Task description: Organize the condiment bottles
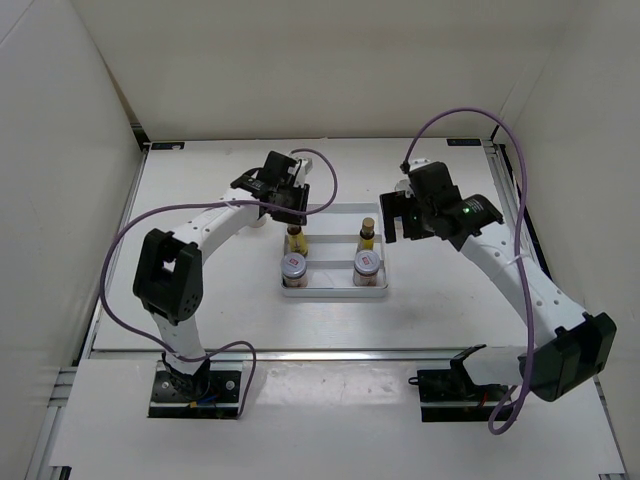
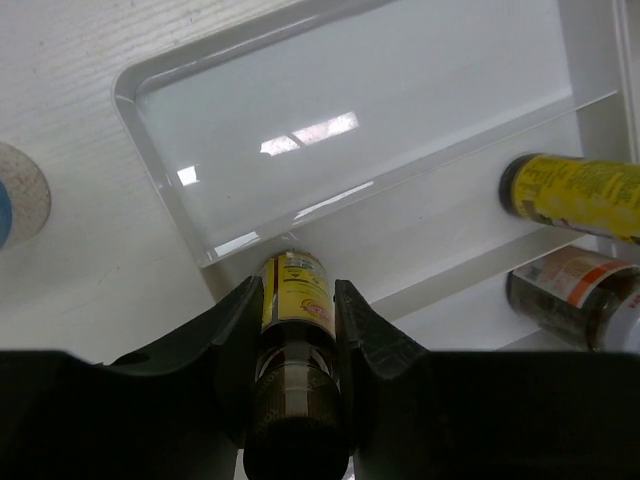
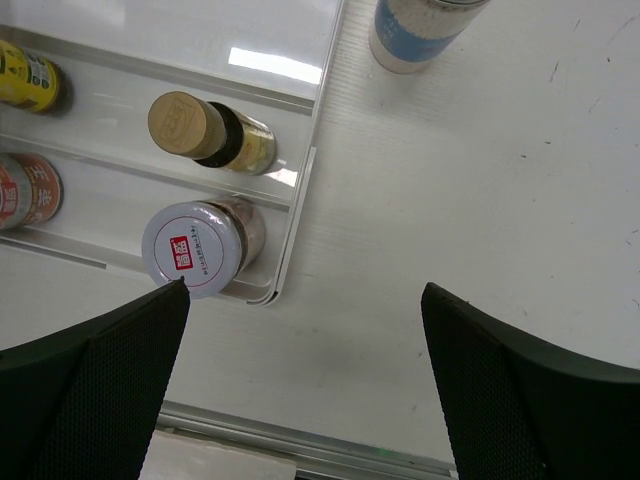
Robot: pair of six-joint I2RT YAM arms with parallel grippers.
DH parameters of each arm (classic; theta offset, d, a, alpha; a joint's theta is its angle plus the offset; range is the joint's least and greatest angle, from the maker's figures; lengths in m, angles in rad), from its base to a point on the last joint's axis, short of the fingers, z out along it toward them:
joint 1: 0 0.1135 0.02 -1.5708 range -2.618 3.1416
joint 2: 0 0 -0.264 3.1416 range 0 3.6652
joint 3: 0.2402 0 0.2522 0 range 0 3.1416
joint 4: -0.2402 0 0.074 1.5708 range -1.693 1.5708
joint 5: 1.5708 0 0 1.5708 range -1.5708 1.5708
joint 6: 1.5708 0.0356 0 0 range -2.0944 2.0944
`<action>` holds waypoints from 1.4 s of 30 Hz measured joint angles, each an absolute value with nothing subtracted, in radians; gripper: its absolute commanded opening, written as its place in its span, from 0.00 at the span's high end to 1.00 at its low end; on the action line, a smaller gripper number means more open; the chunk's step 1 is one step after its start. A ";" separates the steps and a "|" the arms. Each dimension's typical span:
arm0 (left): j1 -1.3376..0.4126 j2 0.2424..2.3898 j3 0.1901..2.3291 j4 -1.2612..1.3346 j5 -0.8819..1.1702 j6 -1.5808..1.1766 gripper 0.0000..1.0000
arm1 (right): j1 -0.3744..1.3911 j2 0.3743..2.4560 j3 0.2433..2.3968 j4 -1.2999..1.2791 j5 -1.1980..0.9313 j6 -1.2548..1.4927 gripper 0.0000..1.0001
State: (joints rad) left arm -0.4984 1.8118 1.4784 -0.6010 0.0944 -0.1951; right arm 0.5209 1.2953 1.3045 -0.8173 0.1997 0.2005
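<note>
The left slim bottle, yellow-labelled with a dark cap, is pinched between the two fingers of the left gripper, which press on its sides just below the cap. It stands upright at the left end of the middle compartment of the white tray. Whether its base rests on the tray floor cannot be told.

Just beyond that hand's fingertips lies the long back compartment of the tray. To the hand's right, in the same middle compartment, stands the right slim bottle. Nearer than it, in the front compartment, is the right jar. To the hand's left, outside the tray on the table, the round silver top of a white bottle shows at the edge of the wrist view, with a bit of blue beside it.

The right gripper hangs with its fingers spread wide and nothing between them, over bare table just beside the tray's right end. The right jar, with its red-marked silver lid, sits just ahead of this hand's left finger, in the tray's near right corner. The right slim bottle is one compartment further on. The left jar is well off to the hand's left, at the edge of that view. Ahead of the hand, on the table outside the tray, stands the second white bottle with its blue band
</note>
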 measured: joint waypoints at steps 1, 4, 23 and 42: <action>-0.498 1.813 1.470 -0.603 0.094 -0.194 0.84 | 0.519 1.293 1.302 -0.817 0.200 0.200 0.00; -0.498 1.813 1.463 -0.606 0.094 -0.190 0.66 | 0.518 1.289 1.295 -0.822 0.200 0.200 0.00; -0.514 1.682 1.593 -0.702 -0.058 -0.136 0.00 | 0.416 1.311 1.356 -0.841 0.187 0.220 0.00; -0.368 1.103 0.926 -0.509 -0.451 -0.098 0.00 | 0.283 1.868 1.763 -0.838 0.123 0.196 0.00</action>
State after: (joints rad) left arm -0.3683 1.1027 0.9264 -0.5095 -0.4511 -0.0982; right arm 0.2832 1.8683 1.7634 -0.8375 0.1230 0.1959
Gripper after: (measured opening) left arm 0.998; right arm 0.998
